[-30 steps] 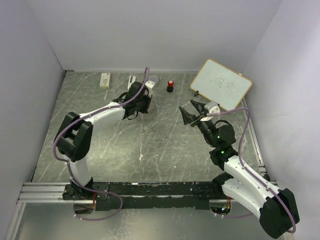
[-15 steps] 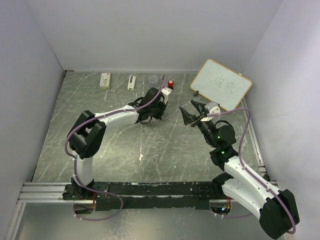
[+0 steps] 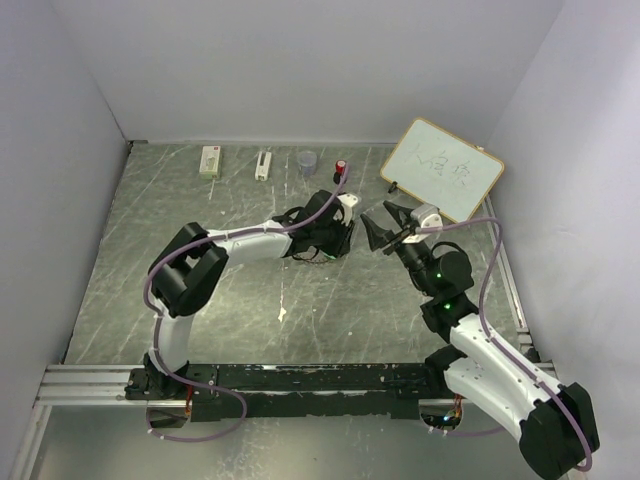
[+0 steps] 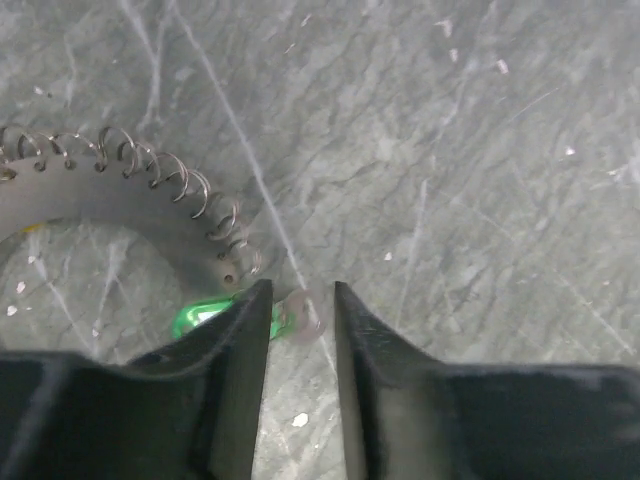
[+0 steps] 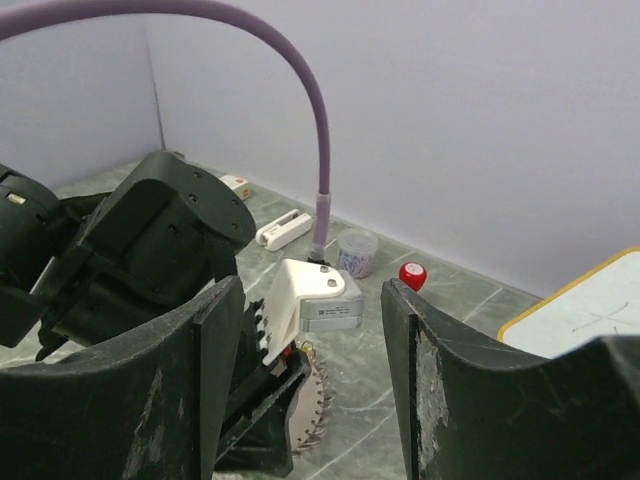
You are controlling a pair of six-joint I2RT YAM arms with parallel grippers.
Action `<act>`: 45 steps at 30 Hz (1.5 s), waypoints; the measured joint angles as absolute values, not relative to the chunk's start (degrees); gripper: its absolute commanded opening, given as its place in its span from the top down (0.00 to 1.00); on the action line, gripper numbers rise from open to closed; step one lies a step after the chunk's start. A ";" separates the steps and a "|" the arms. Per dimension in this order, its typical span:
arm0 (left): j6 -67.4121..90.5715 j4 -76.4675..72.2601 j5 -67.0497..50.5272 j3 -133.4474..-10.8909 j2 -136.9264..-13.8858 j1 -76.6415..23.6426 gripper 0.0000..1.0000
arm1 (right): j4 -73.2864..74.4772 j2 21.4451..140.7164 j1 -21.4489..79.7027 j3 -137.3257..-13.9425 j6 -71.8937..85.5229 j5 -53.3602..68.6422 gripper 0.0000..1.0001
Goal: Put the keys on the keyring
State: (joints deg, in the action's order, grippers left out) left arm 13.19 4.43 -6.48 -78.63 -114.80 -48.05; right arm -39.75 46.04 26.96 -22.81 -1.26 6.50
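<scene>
Mid-table, right of centre: left gripper [image 3: 345,238], lowered close to the grey marbled table [image 3: 230,300]. Jaws stand narrowly parted. They do not visibly clamp anything.

Item 1, green-headed key [image 4: 205,316]: lies flat on the table. Its short silver shaft sits in the gap between the left gripper's fingertips [image 4: 250,310]. The green head is partly hidden behind one finger. The shaft end stands clear of the other finger.

Item 2, keyring [image 4: 120,205]: a large flat silver ring with a coiled, ridged rim. It lies flat on the table just beside the left fingertips. Its rim is close to the key's green head, and contact cannot be told. From the right wrist, the rim [image 5: 318,415] shows under the left gripper.

Item 3, right gripper [image 3: 385,228]: just right of the left gripper and raised off the table. Jaws stand wide apart and hold nothing.

Far edge, left to right: white box [image 3: 209,160], white clip-like piece [image 3: 263,165], small grey cup [image 3: 307,160], red-capped black knob [image 3: 341,167].

Far right: whiteboard [image 3: 443,168], propped at a tilt.
</scene>
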 measured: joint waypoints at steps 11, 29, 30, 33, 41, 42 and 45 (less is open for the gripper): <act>15.62 -0.19 -3.95 -69.67 -96.51 -48.16 0.27 | -37.21 43.31 26.72 -22.85 4.36 -12.49 0.03; 16.97 -0.08 17.87 -60.93 -66.46 -47.57 0.22 | -10.66 45.50 26.63 -34.06 18.98 -30.35 0.00; 17.04 0.40 18.09 -60.93 -66.28 -47.57 0.22 | -9.89 44.75 26.63 -34.06 19.49 -30.48 0.00; 17.52 2.33 18.44 -60.93 -65.54 -47.57 0.22 | -7.33 42.11 26.61 -34.13 21.08 -30.48 0.00; 18.46 4.73 18.44 -60.93 -60.73 -47.57 0.22 | -3.46 37.52 26.61 -35.51 24.49 -30.46 0.00; 18.50 4.75 18.44 -60.93 -60.14 -47.57 0.22 | -3.49 37.43 26.61 -35.51 24.82 -30.46 0.00; 18.74 4.84 18.44 -60.93 -59.31 -47.57 0.22 | -3.57 38.11 26.61 -35.51 25.74 -30.30 0.00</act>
